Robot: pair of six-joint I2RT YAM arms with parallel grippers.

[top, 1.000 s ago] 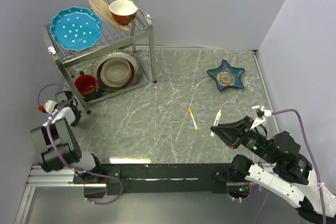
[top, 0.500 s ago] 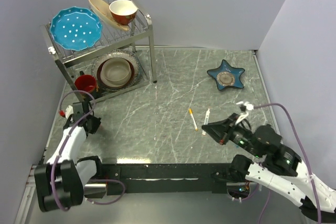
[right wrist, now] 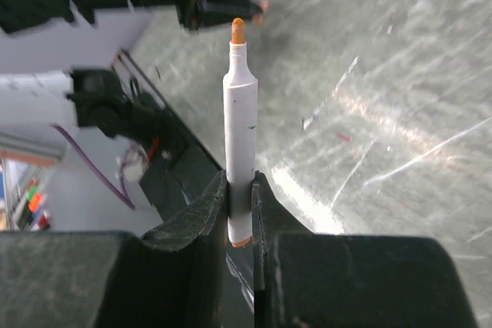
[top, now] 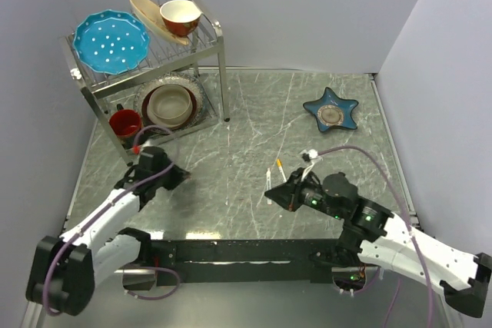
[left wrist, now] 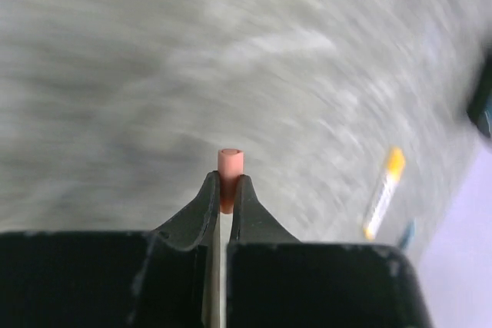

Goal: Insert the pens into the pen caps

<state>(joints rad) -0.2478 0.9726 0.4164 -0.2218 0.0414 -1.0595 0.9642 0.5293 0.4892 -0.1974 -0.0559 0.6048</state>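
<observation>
Over the near middle of the table (top: 231, 117), both arms reach inward. Right pincer (right wrist: 240, 180) is closed on a white-barrelled pen (right wrist: 238, 105), gripped near its lower end. The barrel runs straight out from the fingers, with a bare orange nib at the far end. Left pincer (left wrist: 227, 183) is narrow, nipping a pink cap (left wrist: 231, 162); the short tube's end faces away from the fingers. In the right wrist view the cap sits beyond the nib, near it but apart. A second pen (left wrist: 382, 193), orange-ended, lies flat on the table just beyond the right pincer. A blue bit (left wrist: 406, 233) beside it is too blurred to identify.
</observation>
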